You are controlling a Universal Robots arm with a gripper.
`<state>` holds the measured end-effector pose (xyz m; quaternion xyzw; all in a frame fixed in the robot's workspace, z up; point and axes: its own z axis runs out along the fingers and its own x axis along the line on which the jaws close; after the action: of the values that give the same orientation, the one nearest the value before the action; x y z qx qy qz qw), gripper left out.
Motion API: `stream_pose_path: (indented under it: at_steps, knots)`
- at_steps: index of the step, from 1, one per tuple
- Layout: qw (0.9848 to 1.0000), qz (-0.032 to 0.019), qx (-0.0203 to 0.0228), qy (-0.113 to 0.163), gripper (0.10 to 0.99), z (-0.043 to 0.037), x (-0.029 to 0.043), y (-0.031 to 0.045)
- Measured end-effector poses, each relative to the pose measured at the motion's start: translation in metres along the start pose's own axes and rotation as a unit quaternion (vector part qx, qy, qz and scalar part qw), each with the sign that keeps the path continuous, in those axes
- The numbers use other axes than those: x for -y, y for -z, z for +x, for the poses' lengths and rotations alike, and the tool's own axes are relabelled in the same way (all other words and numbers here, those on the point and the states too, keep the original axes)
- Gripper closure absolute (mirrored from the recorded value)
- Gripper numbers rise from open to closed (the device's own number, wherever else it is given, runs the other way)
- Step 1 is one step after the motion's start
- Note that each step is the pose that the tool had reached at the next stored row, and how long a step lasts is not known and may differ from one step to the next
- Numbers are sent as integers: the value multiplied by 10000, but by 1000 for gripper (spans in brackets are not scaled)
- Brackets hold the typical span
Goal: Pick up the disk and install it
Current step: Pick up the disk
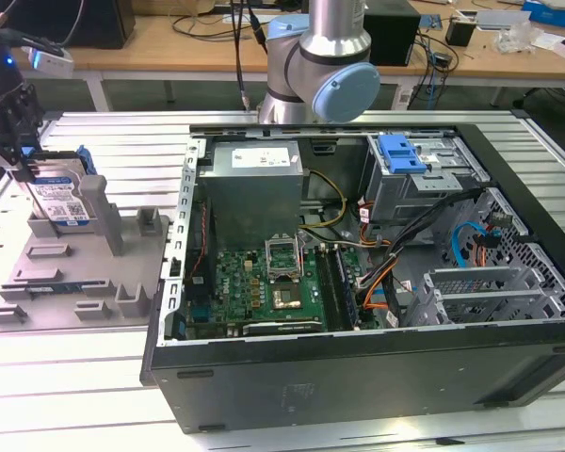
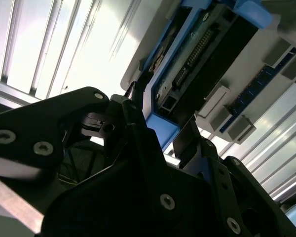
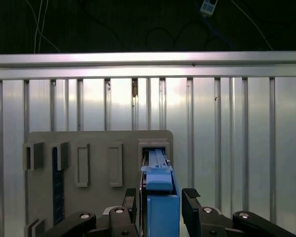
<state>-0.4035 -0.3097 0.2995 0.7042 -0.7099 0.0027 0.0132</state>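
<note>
**Gripper straddling the disk in its grey holder**

In the exterior view, the gripper (image 1: pixel 19 155) hangs at the far left over a grey holder (image 1: pixel 75 273) on a slatted aluminium table (image 1: pixel 75 395). The disk (image 1: pixel 64 196) stands on edge in a slot at the holder's back corner. Its labelled face is showing and its upper edge is free.

In the first wrist view, the fingers (image 3: pixel 191 202) are spread, one on each side of the disk's blue carrier frame. A thin dark gap shows on one side, so they are not pinching it.

A tall grey post (image 1: pixel 108 212) rises just beside the disk. Bare slats surround the holder.

To the exterior view's right, the open computer case (image 1: pixel 358 386) sits just beside the holder. A blue-tabbed drive cage (image 1: pixel 402 155) stands in its far corner, well apart from the disk.
</note>
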Motion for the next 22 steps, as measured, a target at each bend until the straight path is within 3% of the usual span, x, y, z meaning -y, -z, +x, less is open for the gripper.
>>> stream_pose_path:
  at_steps: [22]
  knots:
    - [10000,0,0,0,592,-40,-31,-27]
